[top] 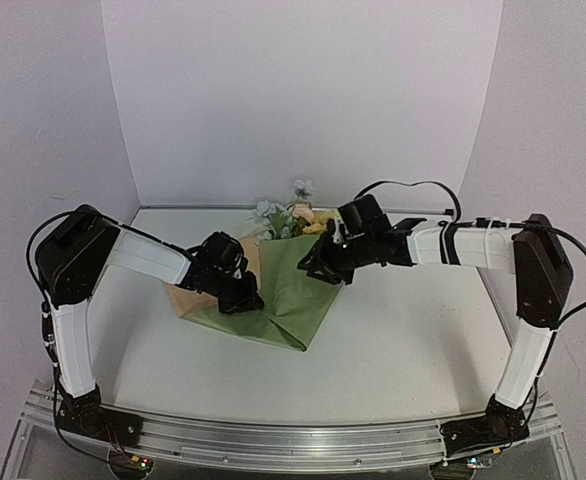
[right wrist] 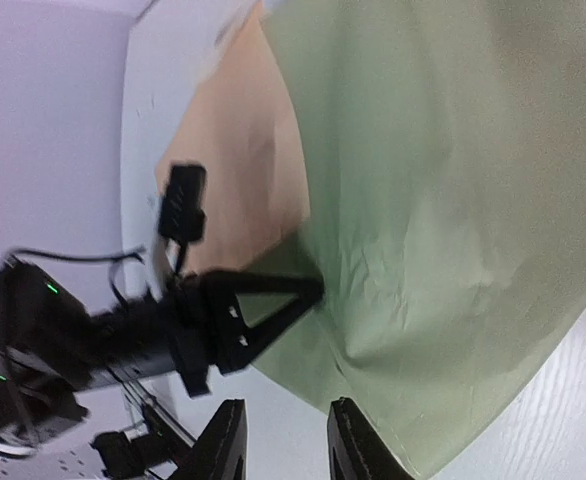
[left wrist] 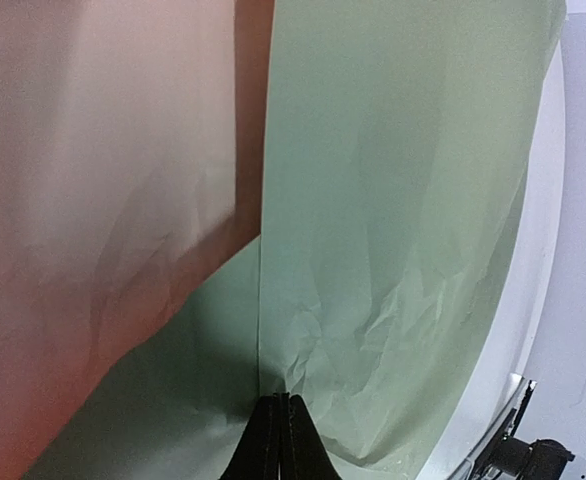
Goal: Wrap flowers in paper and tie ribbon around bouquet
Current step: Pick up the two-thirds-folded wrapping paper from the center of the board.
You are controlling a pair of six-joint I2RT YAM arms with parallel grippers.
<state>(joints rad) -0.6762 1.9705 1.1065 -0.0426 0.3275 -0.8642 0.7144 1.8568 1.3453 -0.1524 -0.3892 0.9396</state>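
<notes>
- Setup: white worktop (top: 403, 330) boxed in by pale walls (top: 303, 90) at the back and both sides. Both arms reach in to the middle.
- The paper (top: 291, 300) lies mid-worktop, a green flap folded over with its tan underside (left wrist: 93, 200) exposed on the left. The flowers (top: 288, 215) lie inside the fold, with only the blooms poking out at the far edge.
- Ribbon: not visible in any view.
- Left tool (left wrist: 278, 410) is closed. The flap's straight edge runs right into its tips, so I read it as pinching the paper at the crease, probably to pin the fold so it can't spring open.
- Right tool (right wrist: 285, 430) has its jaws apart with nothing between them. It hangs over the right part of the paper, likely staged for the next fold.
- Stage: wrap partly done, no cone yet and no tie.
- Edges: the near corner of the paper points at the arm bases and the right edge is free and reachable.
- Room: bare worktop to the right and near side. The back wall is close behind the blooms and the two tools sit near each other over the paper, so collision is the risk.
</notes>
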